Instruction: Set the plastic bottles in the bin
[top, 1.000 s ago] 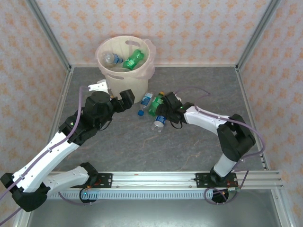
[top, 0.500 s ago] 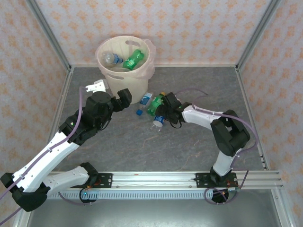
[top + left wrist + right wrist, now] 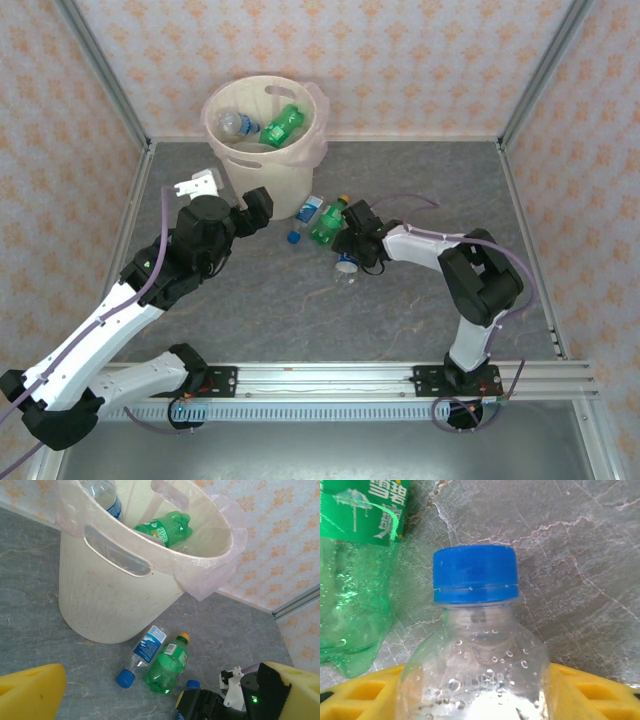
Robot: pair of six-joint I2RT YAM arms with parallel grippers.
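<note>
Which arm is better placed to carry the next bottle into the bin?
Right. The right gripper has fingers pressed on both sides of a clear blue-capped bottle. The left gripper stands open near the bin, holding nothing.

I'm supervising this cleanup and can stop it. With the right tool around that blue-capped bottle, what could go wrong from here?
The right tool grips the clear bottle just below its neck, on a rounded shoulder, so it might slip out on lifting. The green bottle lies right beside it and could get knocked and roll away. The bin is tall, so a low carry may hit its rim.
</note>
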